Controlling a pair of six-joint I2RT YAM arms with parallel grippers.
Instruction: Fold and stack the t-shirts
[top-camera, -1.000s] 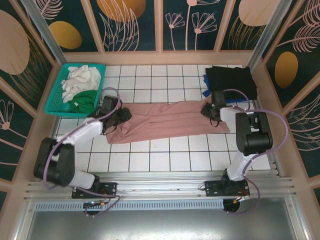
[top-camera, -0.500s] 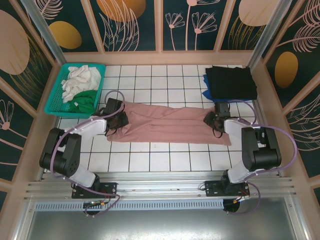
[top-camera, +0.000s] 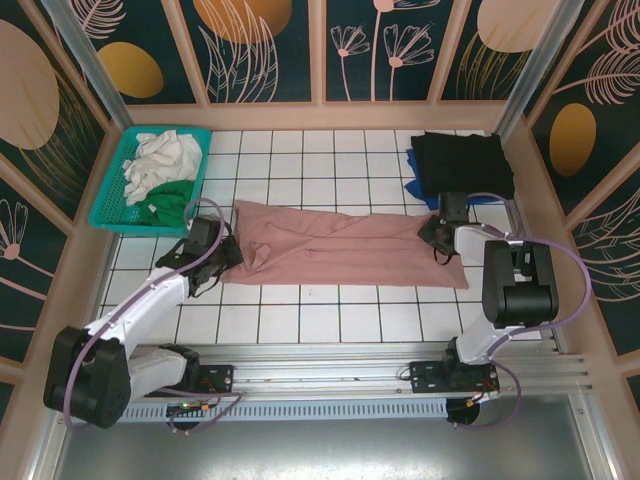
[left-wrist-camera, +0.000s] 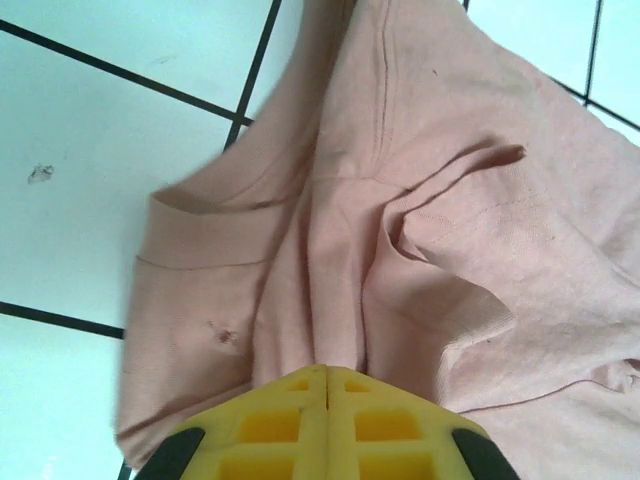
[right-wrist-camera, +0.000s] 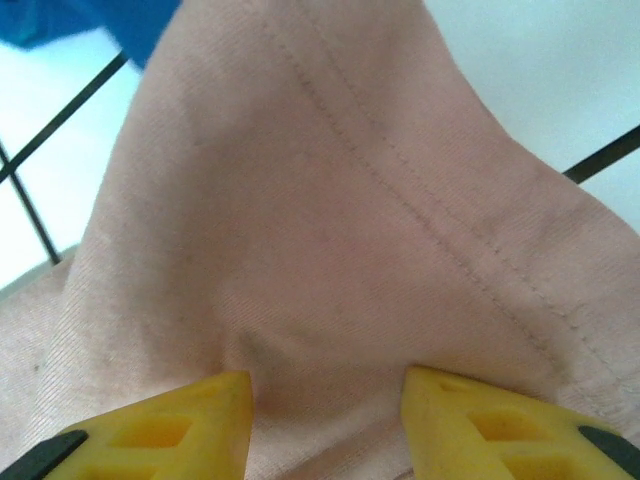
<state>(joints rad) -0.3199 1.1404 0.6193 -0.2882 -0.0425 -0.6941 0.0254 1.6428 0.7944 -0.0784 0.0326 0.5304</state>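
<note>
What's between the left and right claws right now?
The pink t-shirt, laid flat on the tiles, spans from left claw to right claw; the top view shows it.

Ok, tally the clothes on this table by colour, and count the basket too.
pink t-shirt: 1
white t-shirt: 1
green t-shirt: 1
black t-shirt: 1
blue t-shirt: 1
teal basket: 1
Total: 6

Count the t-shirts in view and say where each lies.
5. Pink shirt spread across the middle; white and green in the basket, far left; black stacked on blue, far right. Others may be hidden in the basket or under the stack.
</note>
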